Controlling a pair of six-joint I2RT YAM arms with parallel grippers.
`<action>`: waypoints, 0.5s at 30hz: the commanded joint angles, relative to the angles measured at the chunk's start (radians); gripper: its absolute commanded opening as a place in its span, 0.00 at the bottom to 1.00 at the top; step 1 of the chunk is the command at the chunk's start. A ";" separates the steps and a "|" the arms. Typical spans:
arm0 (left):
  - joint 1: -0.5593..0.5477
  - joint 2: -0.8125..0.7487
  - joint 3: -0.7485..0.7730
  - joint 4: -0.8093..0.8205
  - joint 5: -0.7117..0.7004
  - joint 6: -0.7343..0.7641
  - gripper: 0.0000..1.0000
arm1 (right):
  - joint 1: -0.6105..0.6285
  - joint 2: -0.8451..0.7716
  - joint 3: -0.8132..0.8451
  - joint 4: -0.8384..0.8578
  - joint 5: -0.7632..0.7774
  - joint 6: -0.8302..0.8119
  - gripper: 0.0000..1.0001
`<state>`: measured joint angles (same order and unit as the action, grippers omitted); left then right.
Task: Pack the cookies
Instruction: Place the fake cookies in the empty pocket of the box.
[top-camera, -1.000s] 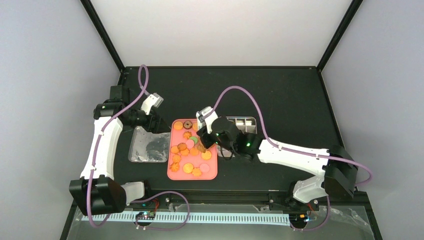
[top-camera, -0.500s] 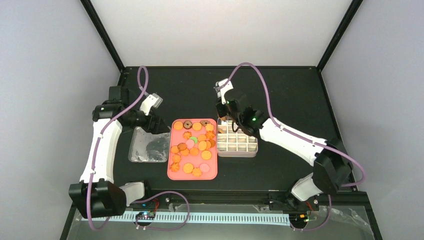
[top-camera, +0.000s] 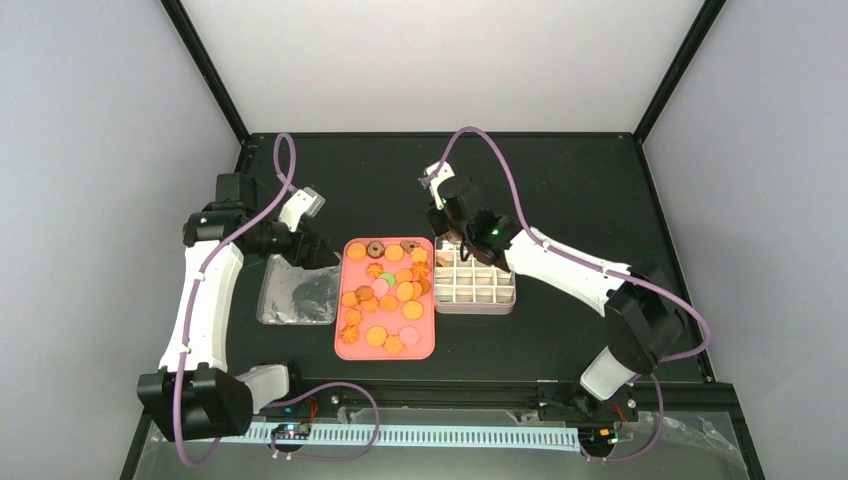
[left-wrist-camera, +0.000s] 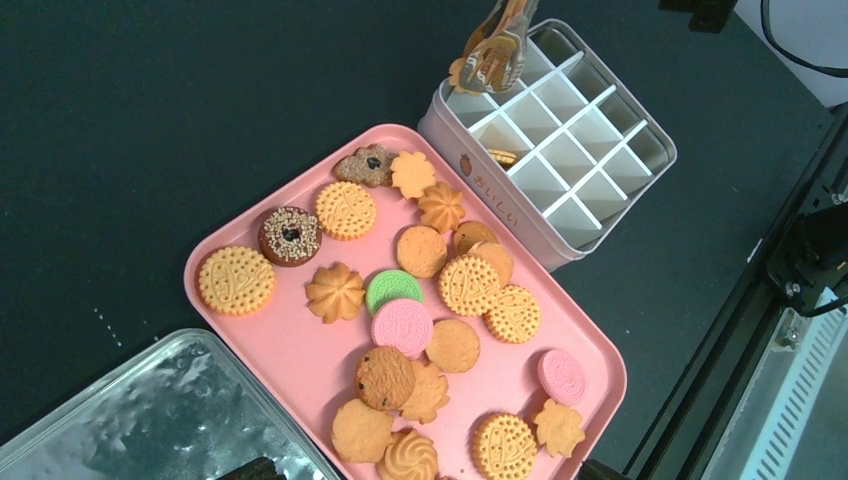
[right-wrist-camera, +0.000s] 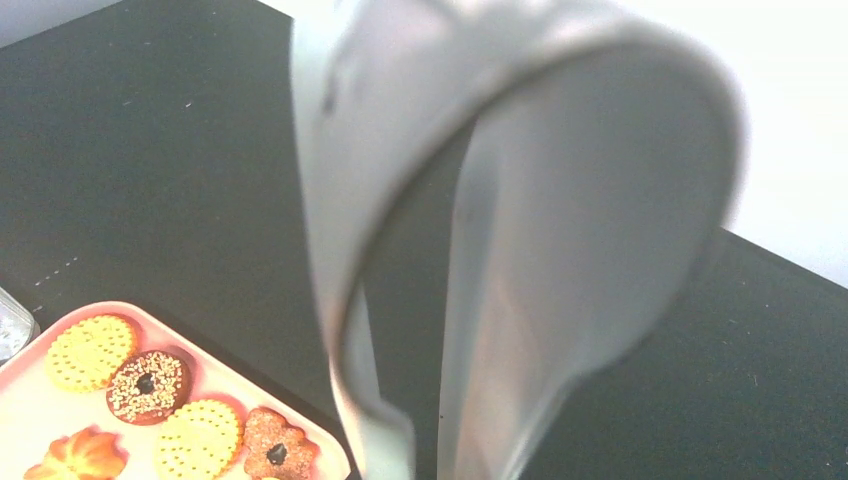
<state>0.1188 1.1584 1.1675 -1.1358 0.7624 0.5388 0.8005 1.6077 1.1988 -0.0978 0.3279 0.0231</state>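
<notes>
Whereas one second back the right gripper (top-camera: 449, 236) worked over the pink tray (left-wrist-camera: 300, 352), it now stands above the white gridded tin (left-wrist-camera: 520, 213). The tin lies at the tray's 3 o'clock, and the gripper hangs over its 11 o'clock corner cell.

Judgement: a transfer is under way, release pending.

This gripper is closed narrowly on metal tongs (left-wrist-camera: 492, 45). Their tips pinch one golden cookie (left-wrist-camera: 463, 72) just above that cell, not yet set down. Another biscuit (left-wrist-camera: 500, 157) already lies in a neighbouring cell. The remaining cookies (left-wrist-camera: 400, 300) sit loose on the tray.

At the tray's 10 o'clock the left gripper (top-camera: 308, 243) stands wide and empty over a silver lid (left-wrist-camera: 130, 425).
</notes>
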 joint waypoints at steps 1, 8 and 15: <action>0.009 -0.017 -0.005 -0.010 0.001 0.006 0.79 | -0.005 0.004 0.030 0.025 -0.006 -0.012 0.07; 0.009 -0.028 -0.005 -0.007 0.001 0.012 0.79 | -0.005 -0.007 0.034 0.025 -0.016 0.006 0.29; 0.010 -0.018 0.005 -0.016 0.004 0.009 0.79 | -0.004 -0.052 0.048 0.014 -0.022 0.010 0.32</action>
<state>0.1188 1.1511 1.1610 -1.1362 0.7624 0.5392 0.8009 1.6093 1.2007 -0.0990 0.3080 0.0284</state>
